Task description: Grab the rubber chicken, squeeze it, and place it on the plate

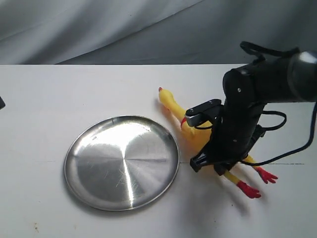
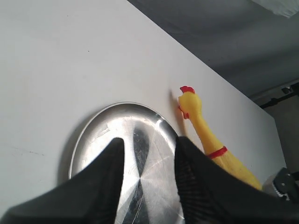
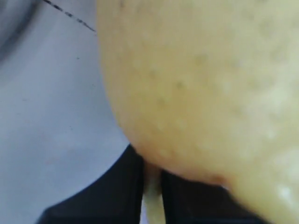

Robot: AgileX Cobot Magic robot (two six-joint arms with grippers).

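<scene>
right gripper (image 1: 210, 166) fingers almost closed, pinching rubber chicken (image 1: 172, 104) lying on table (image 1: 49, 99), steel plate (image 1: 99, 163) under left gripper (image 2: 148, 140), its fingers apart, holding nothing

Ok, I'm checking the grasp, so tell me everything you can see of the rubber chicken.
The rubber chicken is yellow, smooth-looking rubber, with red comb, red collar band and red feet. It lies on the white table, beside the plate, not on it. The right gripper covers its body and appears closed on it.

high exterior; right wrist tight against rubber chicken (image 3: 201, 84)
</scene>
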